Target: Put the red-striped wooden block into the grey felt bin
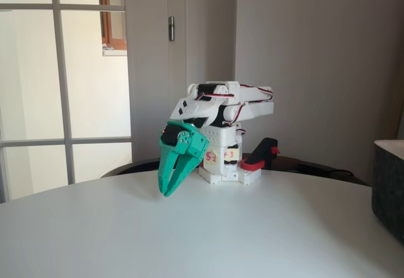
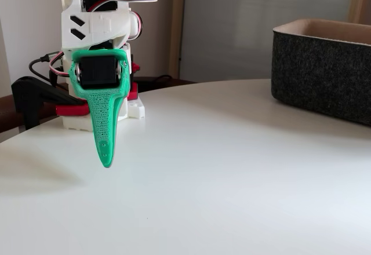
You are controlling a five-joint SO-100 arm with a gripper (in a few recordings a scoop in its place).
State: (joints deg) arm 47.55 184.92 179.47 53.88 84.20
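The white arm is folded over its base point(image 1: 221, 164). Its green gripper point(image 1: 168, 191) hangs tip-down just above the white table, with the fingers together and nothing between them. In the other fixed view the gripper point(image 2: 105, 161) shows edge-on, pointing down over the left part of the table. The grey felt bin point(image 2: 324, 69) stands on the table at the right, far from the gripper, and a slice of it point(image 1: 388, 186) sits at the right edge of a fixed view. The red-striped wooden block is out of view.
The round white table point(image 1: 189, 240) spreads out in front of the arm. A black and red clamp point(image 1: 262, 155) holds the base at the table's far edge. A glazed door and a wall stand behind the table.
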